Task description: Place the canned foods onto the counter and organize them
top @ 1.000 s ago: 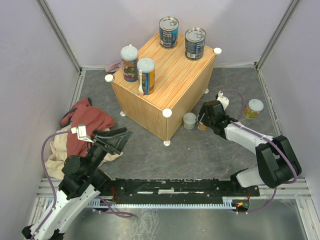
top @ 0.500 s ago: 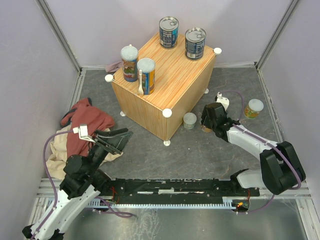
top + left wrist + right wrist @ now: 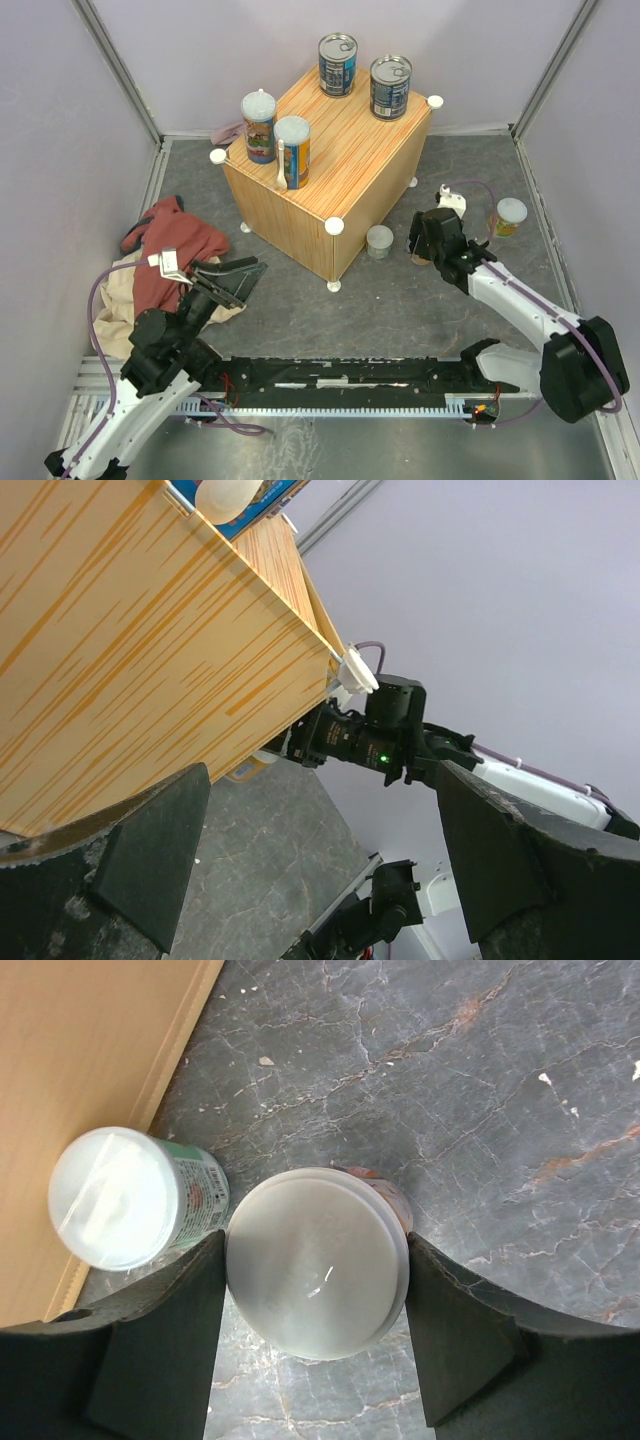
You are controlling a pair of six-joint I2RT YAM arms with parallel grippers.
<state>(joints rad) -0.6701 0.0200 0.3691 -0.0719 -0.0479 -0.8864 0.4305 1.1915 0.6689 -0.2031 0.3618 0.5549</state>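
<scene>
The short pale-lidded can (image 3: pixel 318 1260) just above the grey marbled floor (image 3: pixel 500 1080) is clasped at lid height by the right gripper (image 3: pixel 315 1250), with a finger pressed against each side. Its green-labelled neighbour (image 3: pixel 125 1195) stands just beside one finger and could be toppled during the lift, and so shallow a hold might slip. The left gripper (image 3: pixel 240 278) is spread wide and empty. Two blue-labelled ring-pull cans (image 3: pixel 338 62) and two taller pale-lidded cans (image 3: pixel 259 125) are borne by the light orange wood-grain cube counter (image 3: pixel 350 150); all are sealed, so their contents cannot be seen.
</scene>
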